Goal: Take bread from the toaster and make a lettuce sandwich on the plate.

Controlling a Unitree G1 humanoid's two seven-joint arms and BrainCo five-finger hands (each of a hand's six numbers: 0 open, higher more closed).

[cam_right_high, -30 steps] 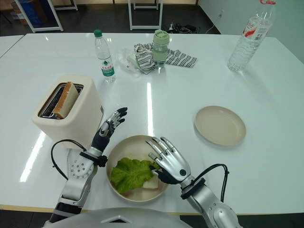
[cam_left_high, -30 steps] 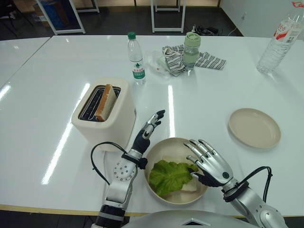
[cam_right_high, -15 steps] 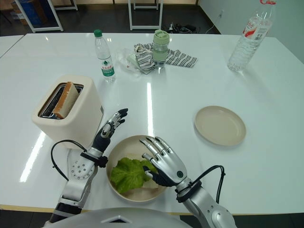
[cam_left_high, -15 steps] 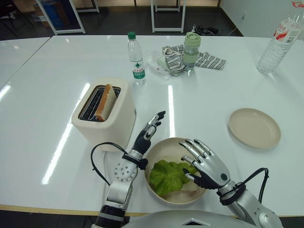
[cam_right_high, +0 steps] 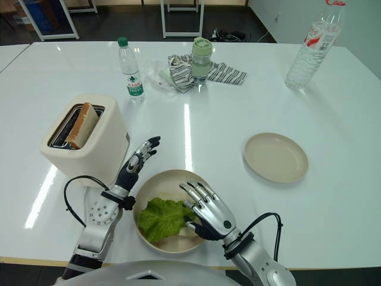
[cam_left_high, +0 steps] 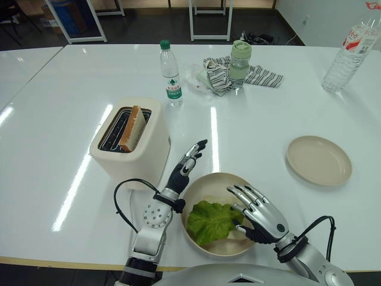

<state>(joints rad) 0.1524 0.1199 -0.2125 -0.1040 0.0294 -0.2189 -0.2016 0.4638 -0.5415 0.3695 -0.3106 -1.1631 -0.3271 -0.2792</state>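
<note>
Left eye view: plate holds lettuce, toaster holds bread.

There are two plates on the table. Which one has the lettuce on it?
The nearer plate, by the table's front edge: the lettuce lies in it. The other plate stands apart, farther right.

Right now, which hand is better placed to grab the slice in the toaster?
Left. The left hand lies open beside the toaster with the bread slice; the right hand is over the lettuce on the plate, farther off.
</note>
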